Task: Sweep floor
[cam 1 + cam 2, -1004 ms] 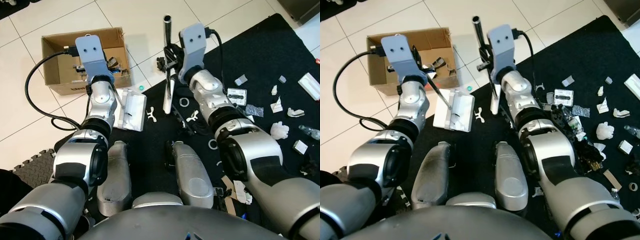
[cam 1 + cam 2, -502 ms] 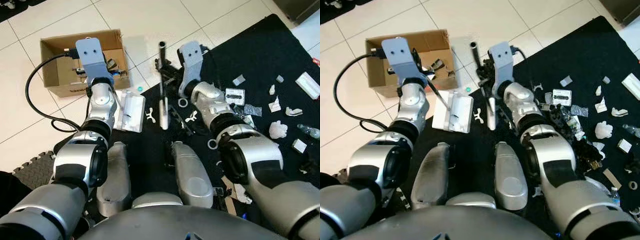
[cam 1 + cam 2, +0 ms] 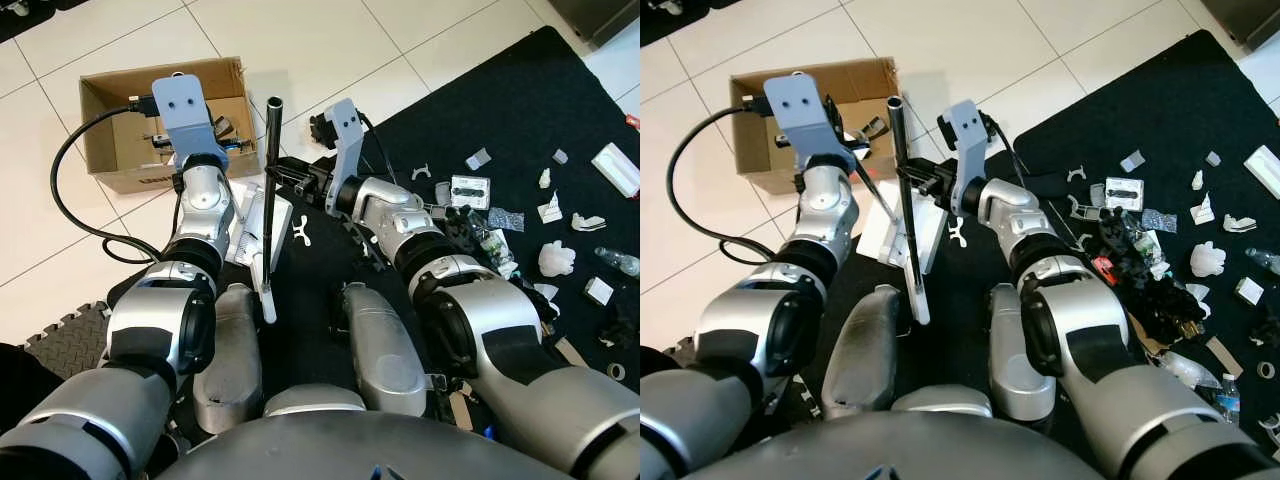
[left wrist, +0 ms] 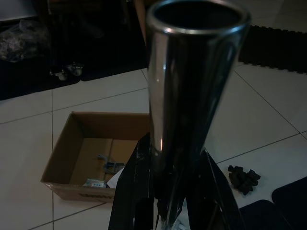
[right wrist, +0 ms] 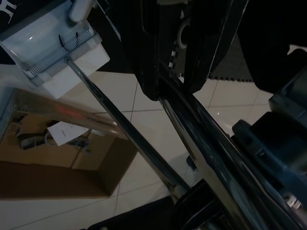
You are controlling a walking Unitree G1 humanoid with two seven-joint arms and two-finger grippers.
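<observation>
The right gripper clamps the broom pole mid-shaft, over the white dustpan whose handle the left gripper pinches. Rigid, light, slick metal probably twists in a single grip, so hold nearer the head

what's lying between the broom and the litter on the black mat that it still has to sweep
The right gripper holds the broom over the white dustpan, at the mat's left edge. The litter lies far to the right. Between them are the robot's own right arm, a white clip and a dark slotted strip.
</observation>
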